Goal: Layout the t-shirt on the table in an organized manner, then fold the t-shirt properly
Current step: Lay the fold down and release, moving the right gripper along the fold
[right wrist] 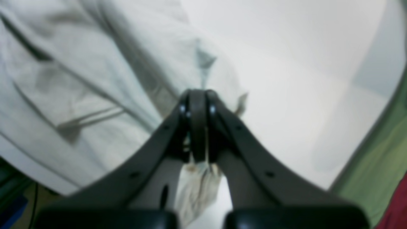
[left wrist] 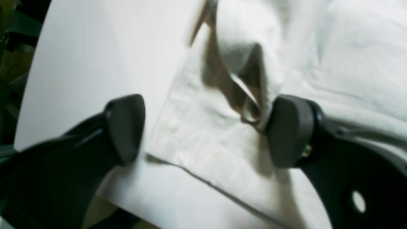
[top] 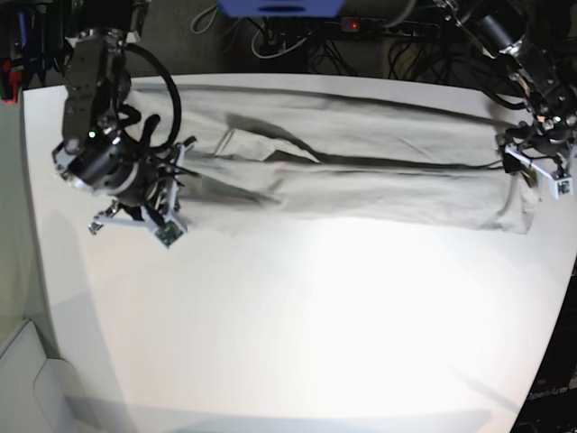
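Observation:
The light grey-beige t-shirt (top: 361, 171) lies stretched in a long wrinkled band across the far half of the white table (top: 297, 316). At the band's left end in the base view, my right gripper (right wrist: 197, 95) is shut on a bunch of the t-shirt (right wrist: 95, 79), and cloth hangs out below its fingers. At the band's right end, my left gripper (left wrist: 206, 130) is open over a corner of the t-shirt (left wrist: 206, 136). A raised fold of cloth touches its right pad (left wrist: 289, 130); its left pad (left wrist: 125, 127) stands over the bare table (left wrist: 95, 63).
Cables and a power strip (top: 352, 23) run behind the table's far edge, beside a blue box (top: 279, 7). A green surface (right wrist: 381, 149) shows past the table's rim in the right wrist view. The table's corner edge (left wrist: 178, 203) lies close under the left gripper.

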Robot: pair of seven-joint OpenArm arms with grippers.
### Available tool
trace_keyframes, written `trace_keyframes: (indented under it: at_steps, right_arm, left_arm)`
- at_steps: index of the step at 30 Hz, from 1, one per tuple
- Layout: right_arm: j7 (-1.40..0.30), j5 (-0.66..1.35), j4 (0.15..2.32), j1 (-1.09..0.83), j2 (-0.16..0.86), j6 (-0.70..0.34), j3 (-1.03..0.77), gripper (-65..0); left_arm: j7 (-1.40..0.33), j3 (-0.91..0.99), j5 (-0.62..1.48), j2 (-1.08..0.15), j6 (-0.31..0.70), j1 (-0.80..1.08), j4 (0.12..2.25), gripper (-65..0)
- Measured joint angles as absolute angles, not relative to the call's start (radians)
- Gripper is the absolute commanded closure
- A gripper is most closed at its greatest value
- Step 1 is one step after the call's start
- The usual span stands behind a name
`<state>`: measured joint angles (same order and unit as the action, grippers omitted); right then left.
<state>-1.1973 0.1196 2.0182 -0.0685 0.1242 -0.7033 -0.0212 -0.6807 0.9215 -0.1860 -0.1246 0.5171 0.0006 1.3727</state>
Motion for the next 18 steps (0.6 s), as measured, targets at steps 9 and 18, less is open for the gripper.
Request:
trace_keyframes:
  at_steps: [9, 18]
  right_arm:
    - [-1.069, 0.123, 2.017, -0.242, 0.156, -0.703, -0.046, 0.0]
    - [-1.023, 0.12, 2.006, -0.304, 0.189, -0.703, -0.183, 0.0]
  left_arm:
    - [-0.682, 0.92, -0.182, -0.13, 0.517, 0.002, 1.372, -57.7]
    - [-0.684, 0.92, -0.185, -0.13, 0.517, 0.002, 1.372, -57.7]
